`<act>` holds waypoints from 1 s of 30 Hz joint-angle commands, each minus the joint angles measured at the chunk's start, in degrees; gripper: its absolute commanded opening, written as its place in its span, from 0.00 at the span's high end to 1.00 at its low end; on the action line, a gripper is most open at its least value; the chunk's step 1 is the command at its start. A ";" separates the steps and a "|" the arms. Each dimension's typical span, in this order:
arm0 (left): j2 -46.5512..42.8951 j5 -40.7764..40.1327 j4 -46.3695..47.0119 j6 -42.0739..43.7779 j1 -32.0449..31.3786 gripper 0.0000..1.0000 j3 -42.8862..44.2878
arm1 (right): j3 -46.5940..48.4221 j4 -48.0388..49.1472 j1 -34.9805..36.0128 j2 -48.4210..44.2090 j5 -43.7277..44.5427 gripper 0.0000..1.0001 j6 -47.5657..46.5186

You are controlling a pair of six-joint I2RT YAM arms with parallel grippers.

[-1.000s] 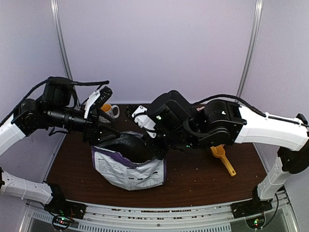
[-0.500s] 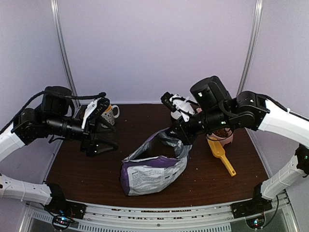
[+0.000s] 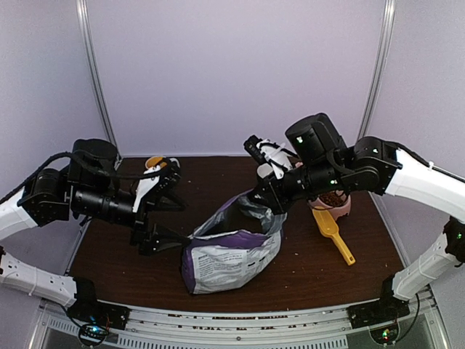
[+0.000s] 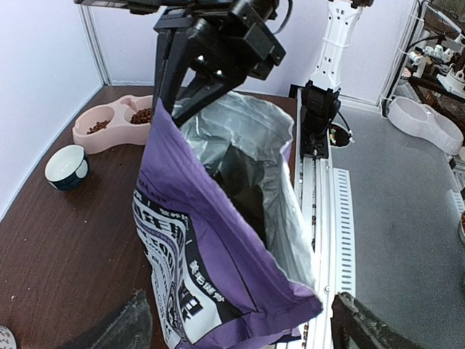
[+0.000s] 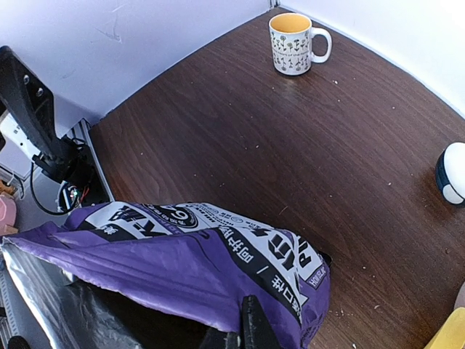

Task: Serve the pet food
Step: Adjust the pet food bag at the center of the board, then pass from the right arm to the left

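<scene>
One bag [image 3: 231, 258], right gripper [image 3: 270, 206] pinching rim; left gripper [image 3: 173, 211] wide. Two bowls [image 4: 112, 137], kibble [image 4: 142, 115] apparently inside one.

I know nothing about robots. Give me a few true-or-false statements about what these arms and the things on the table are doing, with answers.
1. The right gripper pinches the purple bag's rim. True.
2. The left gripper is clamped on the bag. False: the left gripper is open, apart from the bag.
3. The pink double bowl is empty. False: the pink double bowl holds brown kibble.
4. The yellow scoop lies on the table. True.
</scene>
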 commanded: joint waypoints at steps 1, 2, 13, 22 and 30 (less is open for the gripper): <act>1.38 -3.58 2.90 -0.75 -3.23 0.11 2.77 | 0.18 1.30 -1.53 0.70 1.78 1.00 1.93; 1.72 -4.77 2.57 -0.82 -4.21 0.10 3.09 | 0.18 1.39 -1.66 0.76 1.76 1.00 2.04; 5.75 -22.52 -1.05 -0.31 -9.61 0.38 4.24 | 0.27 2.21 -2.21 1.41 0.89 1.00 3.14; 7.24 -22.67 -1.02 -0.58 -9.70 0.71 3.96 | -0.27 2.83 -2.60 1.78 1.32 1.00 3.30; 6.67 -23.88 -0.97 -0.29 -9.70 0.92 4.15 | -0.67 3.33 -3.97 1.06 1.39 1.00 4.06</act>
